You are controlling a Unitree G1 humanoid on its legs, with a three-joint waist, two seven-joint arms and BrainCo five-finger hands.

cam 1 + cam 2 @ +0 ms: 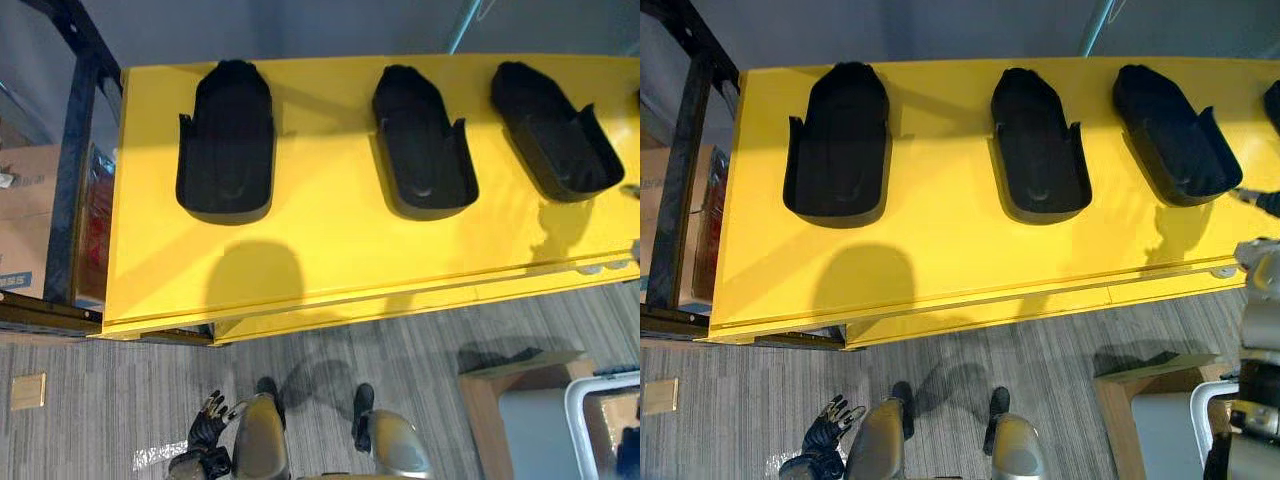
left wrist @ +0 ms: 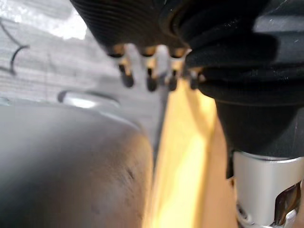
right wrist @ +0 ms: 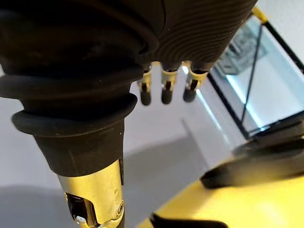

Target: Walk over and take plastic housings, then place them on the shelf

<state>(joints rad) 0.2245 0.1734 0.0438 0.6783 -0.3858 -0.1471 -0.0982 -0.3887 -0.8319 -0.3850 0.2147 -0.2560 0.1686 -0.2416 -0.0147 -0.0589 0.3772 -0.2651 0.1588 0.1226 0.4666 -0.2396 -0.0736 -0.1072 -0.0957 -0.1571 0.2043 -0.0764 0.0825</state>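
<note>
Left hand (image 1: 208, 420) hung low over the grey carpet floor (image 1: 120, 400), off the near edge of the yellow surface (image 1: 330, 250), its fingers straight, loosely spread and empty. The right hand (image 3: 164, 92) was raised by the right end of the surface, its fingers also straight, apart and holding nothing; one black housing showed past them in the right wrist view, though which one could not be told.

At least four black plastic housings, the fourth cut off at the right edge of view, lay in a row along the far edge, well apart from each other and untouched. The left housing (image 1: 226, 140) sat toward the far left corner, the second housing (image 1: 420, 145) about midway along the far edge, and the third housing (image 1: 555, 135) farther right, turned at a slant. Each lay hollow side up, with a narrower, tapered end pointing away and low side walls rising toward the nearer, rounded end.

They looked like thin moulded shells, so probably light and fairly stiff, with some give in the walls. The smooth dark finish could prove slippery. A pinch on one raised side wall, thumb inside and fingers outside, seemed the surest hold; a squeeze across both walls might flex the shell.
</note>
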